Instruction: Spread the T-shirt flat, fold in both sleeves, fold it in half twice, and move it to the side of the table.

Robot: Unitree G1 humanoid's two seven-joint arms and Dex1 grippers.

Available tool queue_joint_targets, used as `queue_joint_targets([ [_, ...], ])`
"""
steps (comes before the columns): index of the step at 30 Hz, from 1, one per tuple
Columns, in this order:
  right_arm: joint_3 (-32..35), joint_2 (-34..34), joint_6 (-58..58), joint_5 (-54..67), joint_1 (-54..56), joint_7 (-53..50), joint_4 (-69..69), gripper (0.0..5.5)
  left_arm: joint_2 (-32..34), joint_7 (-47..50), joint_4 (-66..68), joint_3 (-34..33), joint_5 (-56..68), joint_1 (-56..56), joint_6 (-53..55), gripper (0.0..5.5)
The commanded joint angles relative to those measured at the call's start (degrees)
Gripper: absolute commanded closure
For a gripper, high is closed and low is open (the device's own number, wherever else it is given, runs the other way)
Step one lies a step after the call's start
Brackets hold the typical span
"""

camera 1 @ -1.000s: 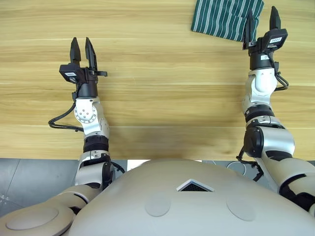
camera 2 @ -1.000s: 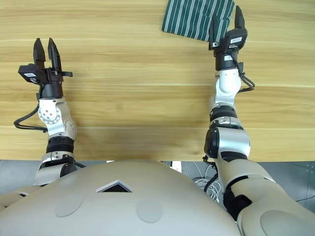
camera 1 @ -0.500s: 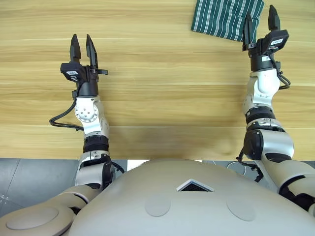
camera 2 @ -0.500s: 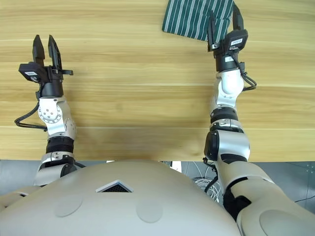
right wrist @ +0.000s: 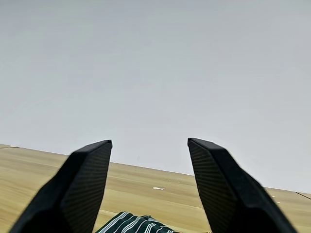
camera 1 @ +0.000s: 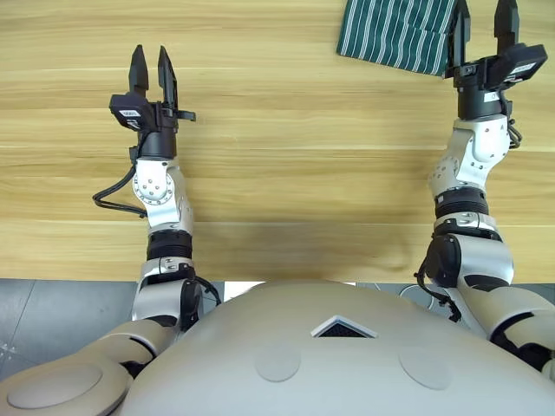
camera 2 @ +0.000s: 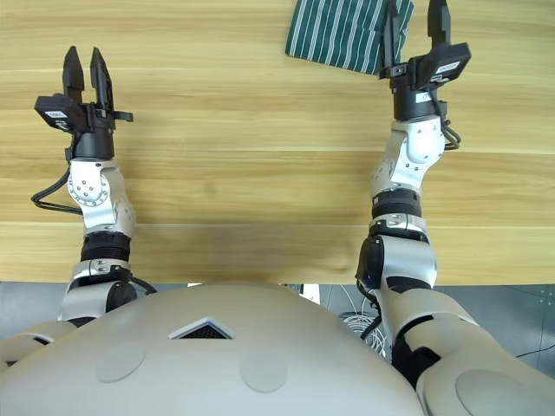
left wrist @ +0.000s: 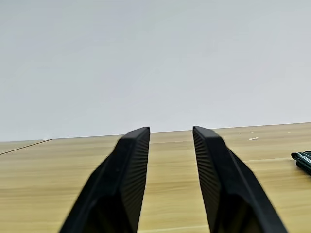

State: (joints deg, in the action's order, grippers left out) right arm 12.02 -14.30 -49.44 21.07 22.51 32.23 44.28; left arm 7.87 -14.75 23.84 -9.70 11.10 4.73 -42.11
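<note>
The T-shirt (camera 1: 397,33) is a folded bundle of green cloth with white stripes, lying at the far right of the wooden table (camera 1: 286,147). My right gripper (camera 1: 482,24) hangs open just past the bundle's right edge, its left finger over the cloth's corner, nothing between the fingers. In the right wrist view a strip of the striped T-shirt (right wrist: 133,225) lies below the open fingers (right wrist: 87,187). My left gripper (camera 1: 148,69) stands open over bare wood at the far left, far from the shirt. The left wrist view has the shirt's edge (left wrist: 303,160) at the side.
The near table edge (camera 1: 286,279) runs across in front of my body, with grey floor (camera 1: 52,321) below it. A pale wall (left wrist: 155,63) rises behind the table's far edge.
Both arms have stretched farther out across the table. My right gripper has shifted to the right, from over the shirt's corner to its right edge. Both stay open.
</note>
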Motion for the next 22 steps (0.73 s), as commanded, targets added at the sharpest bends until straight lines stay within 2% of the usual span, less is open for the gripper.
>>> queue_joint_targets([
  [1, 0.68, -0.41, 1.31, -0.92, 0.1, -0.62, -0.36, 2.58, 0.31, -0.3, -1.26, 0.15, -0.09, -0.47, 0.62, 3.99],
  [22, 1.2, -1.01, 0.92, -6.91, 0.58, -5.59, 1.45, 2.58, 0.03, -1.53, -0.69, 0.08, 1.09, 0.1, 0.88, 3.99],
])
